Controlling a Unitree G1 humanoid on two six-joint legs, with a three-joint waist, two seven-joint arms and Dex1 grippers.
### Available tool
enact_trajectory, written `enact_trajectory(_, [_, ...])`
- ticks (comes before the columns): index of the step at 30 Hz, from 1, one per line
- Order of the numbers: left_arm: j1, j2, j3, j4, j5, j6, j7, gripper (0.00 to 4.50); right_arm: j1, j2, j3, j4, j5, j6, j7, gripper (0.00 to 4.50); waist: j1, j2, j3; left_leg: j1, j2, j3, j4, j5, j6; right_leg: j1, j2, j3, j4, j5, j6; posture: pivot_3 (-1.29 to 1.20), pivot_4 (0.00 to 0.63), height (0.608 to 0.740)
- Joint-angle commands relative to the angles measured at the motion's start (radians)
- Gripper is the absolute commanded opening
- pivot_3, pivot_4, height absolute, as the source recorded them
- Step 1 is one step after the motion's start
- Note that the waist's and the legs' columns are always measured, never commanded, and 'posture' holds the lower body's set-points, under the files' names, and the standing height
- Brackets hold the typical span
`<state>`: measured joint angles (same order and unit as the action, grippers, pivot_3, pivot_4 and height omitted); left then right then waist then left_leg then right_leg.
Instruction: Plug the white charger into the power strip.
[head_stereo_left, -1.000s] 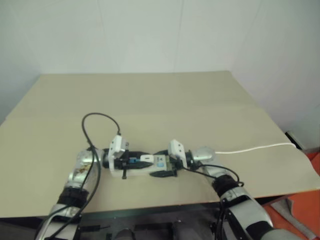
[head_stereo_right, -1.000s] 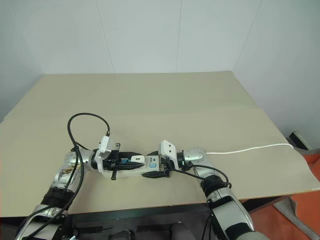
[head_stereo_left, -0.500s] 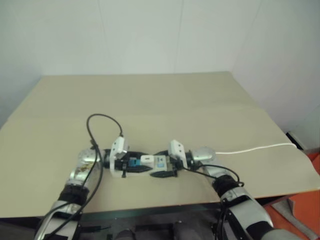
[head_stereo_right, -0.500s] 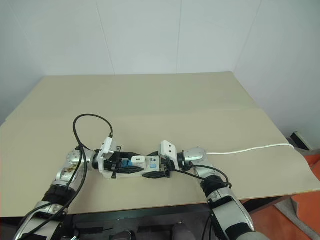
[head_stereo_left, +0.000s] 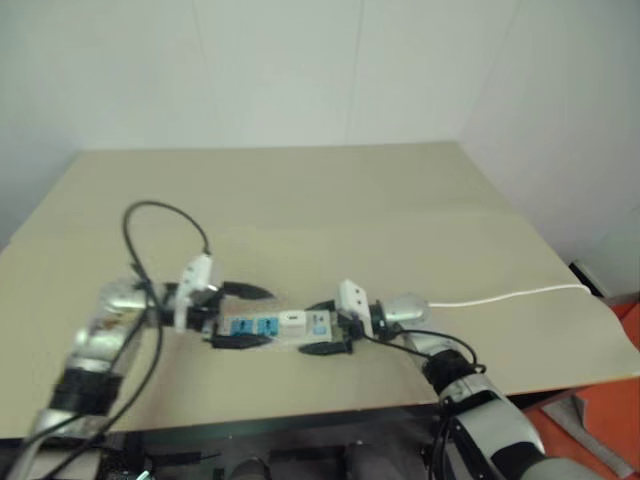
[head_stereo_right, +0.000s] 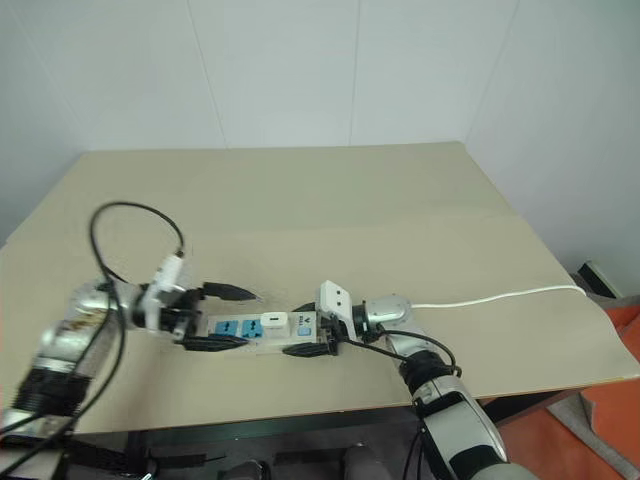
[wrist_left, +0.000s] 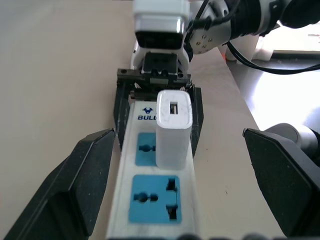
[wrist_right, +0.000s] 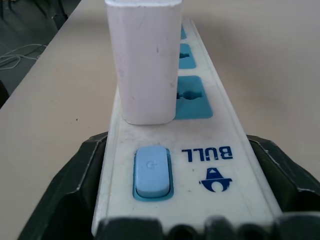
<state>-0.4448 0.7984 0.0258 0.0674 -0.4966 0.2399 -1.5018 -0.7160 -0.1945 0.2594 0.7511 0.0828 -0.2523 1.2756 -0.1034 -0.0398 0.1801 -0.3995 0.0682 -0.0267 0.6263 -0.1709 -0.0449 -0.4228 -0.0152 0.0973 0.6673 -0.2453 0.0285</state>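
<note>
Left wrist view showing the white charger (wrist_left: 174, 127) standing upright in the power strip (wrist_left: 150, 197), sitting in the socket next to the switch end. Leaving two blue socket faces bare on the side of the charger away from the switch. Reading "BULL" in blue print on the strip beside the switch.

Spreading wide, the left gripper (head_stereo_right: 220, 317), its two black fingers (wrist_left: 75, 187) flanking the free end of the strip with clear daylight on both sides, touching nothing. Gripping nothing at all.

Clamping on the switch end of the strip, the right gripper (head_stereo_right: 312, 338), black fingers (wrist_right: 82, 182) pressing against both long edges of the white bar. Showing the blue rocker switch (wrist_right: 151, 171) just beside the charger, in the right wrist view, between those fingers.

Lying flat on the tan table (head_stereo_right: 330, 200), the strip, lengthwise between the two grippers, near the table's front edge. Trailing off from beyond the strip's switch end, a thin white cord (head_stereo_right: 500, 296), running across the table toward its right edge. Looping up above the left arm, a black cable (head_stereo_right: 130, 215), well off the strip. Standing behind the table, a plain white wall (head_stereo_right: 300, 70).
</note>
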Motion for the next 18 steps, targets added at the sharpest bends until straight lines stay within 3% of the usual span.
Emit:
enact_trajectory(1, [0.035, 0.052, 0.075, -0.068, -0.065, 0.014, -0.037, 4.50, 0.003, -0.011, -0.011, -0.017, 0.010, 0.022, 0.009, 4.48, -0.001, 0.000, 0.000, 0.000, 0.000, 0.000, 0.000, 0.000, 0.000, 0.000, 0.000, 0.000, -0.001, 0.000, 0.000, 0.00, 0.150, 0.740])
enact_trajectory(8, [0.102, 0.135, 0.144, -0.043, -0.062, -0.024, -0.072, 4.50, 0.043, -0.111, -0.034, -0.170, 0.055, 0.088, 0.064, 4.48, 0.012, 0.001, 0.002, -0.005, 0.000, 0.000, 0.000, 0.000, 0.000, -0.003, 0.000, 0.000, -0.003, -0.001, -0.002, 0.00, 0.150, 0.740])
enact_trajectory(18, [0.290, 0.191, 0.285, -0.142, -0.107, 0.004, -0.064, 4.50, 0.185, -0.355, -0.140, -0.518, 0.167, 0.237, 0.087, 4.48, 0.018, 0.002, 0.005, -0.007, 0.000, 0.001, 0.000, 0.000, 0.000, -0.005, -0.001, 0.000, -0.003, -0.004, -0.008, 0.00, 0.150, 0.740])
